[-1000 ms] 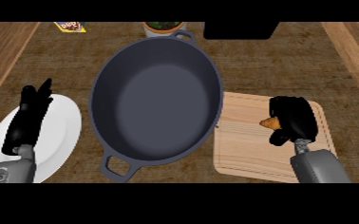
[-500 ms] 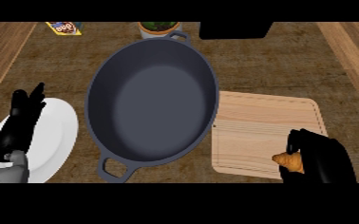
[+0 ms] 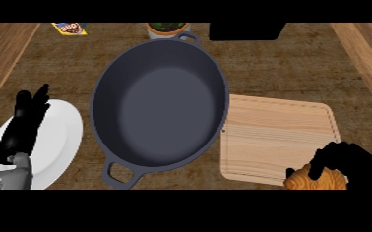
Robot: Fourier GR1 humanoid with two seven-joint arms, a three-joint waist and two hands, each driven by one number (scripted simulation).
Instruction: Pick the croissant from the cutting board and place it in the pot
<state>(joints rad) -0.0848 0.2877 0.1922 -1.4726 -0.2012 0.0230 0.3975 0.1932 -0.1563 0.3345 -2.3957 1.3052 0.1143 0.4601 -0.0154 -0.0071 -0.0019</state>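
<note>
The right robot hand [image 3: 340,159] curled round the croissant [image 3: 314,181] at the view's lower right edge, by the cutting board's [image 3: 280,137] near corner. The pot [image 3: 160,109] sat on the desk [image 3: 291,69]. The left robot hand [image 3: 25,123] rested spread over a white plate [image 3: 62,142]

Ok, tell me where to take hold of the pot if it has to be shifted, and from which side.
Take the pot by its loop handle at the near end, coming from the view's lower edge. The oval body is too wide to curl a hand round, while that loop juts out free of the rim. A second loop sits at the far end. The left hand, resting over the plate, lies nearest.
</note>
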